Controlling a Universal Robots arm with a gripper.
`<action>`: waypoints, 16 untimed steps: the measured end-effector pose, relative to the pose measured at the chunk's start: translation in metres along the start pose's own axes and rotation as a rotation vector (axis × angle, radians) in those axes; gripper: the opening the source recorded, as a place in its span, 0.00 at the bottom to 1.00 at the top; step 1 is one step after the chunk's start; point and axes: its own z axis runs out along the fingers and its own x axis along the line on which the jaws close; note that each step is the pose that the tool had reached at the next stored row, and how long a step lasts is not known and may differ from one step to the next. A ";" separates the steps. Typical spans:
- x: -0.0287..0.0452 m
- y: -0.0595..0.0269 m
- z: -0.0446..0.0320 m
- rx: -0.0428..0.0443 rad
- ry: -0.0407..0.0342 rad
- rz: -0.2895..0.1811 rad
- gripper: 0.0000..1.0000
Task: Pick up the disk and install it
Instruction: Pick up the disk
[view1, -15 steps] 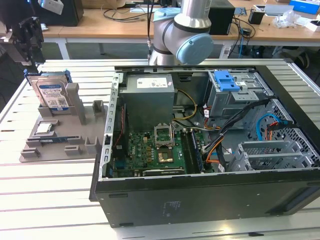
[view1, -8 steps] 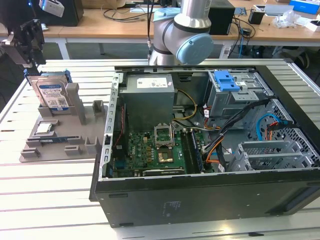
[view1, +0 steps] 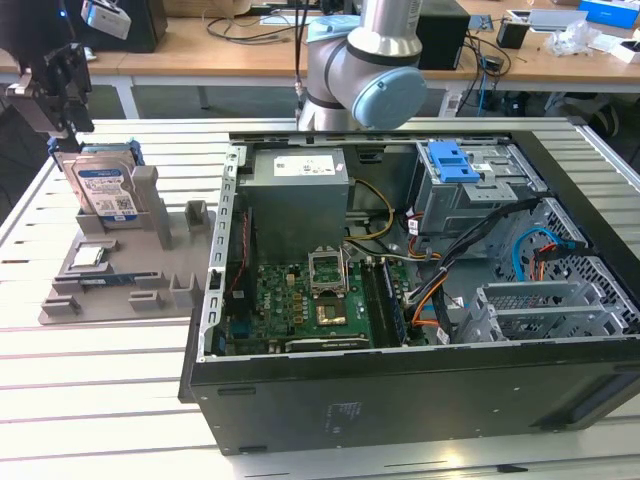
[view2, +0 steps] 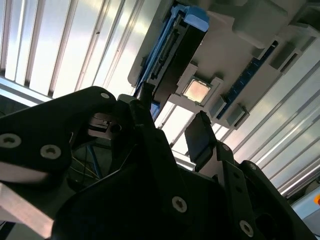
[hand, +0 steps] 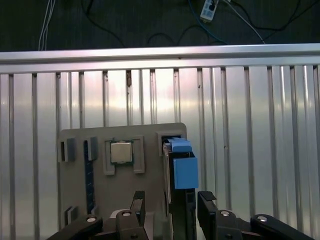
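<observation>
Disk (view1: 105, 190) is standing on edge in a slot of the grey holder tray (view1: 110, 285), near the surface's (view1: 100, 400) far corner at the exterior view's left, beside the open computer case (view1: 400, 400). Hand (hand: 171, 199) is hovering just above it, fingers (hand: 138, 200) spread apart and straddling its upper edge, gripping nothing. Square chip (hand: 121, 152) is lying in a tray recess just beside the disk.
</observation>
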 end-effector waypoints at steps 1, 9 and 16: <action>-0.0011 0.0001 0.0008 0.0000 0.0000 0.000 0.54; -0.0077 0.0080 0.0095 0.0002 0.0001 0.000 0.54; -0.0119 0.0123 0.0220 0.0001 0.0002 0.000 0.54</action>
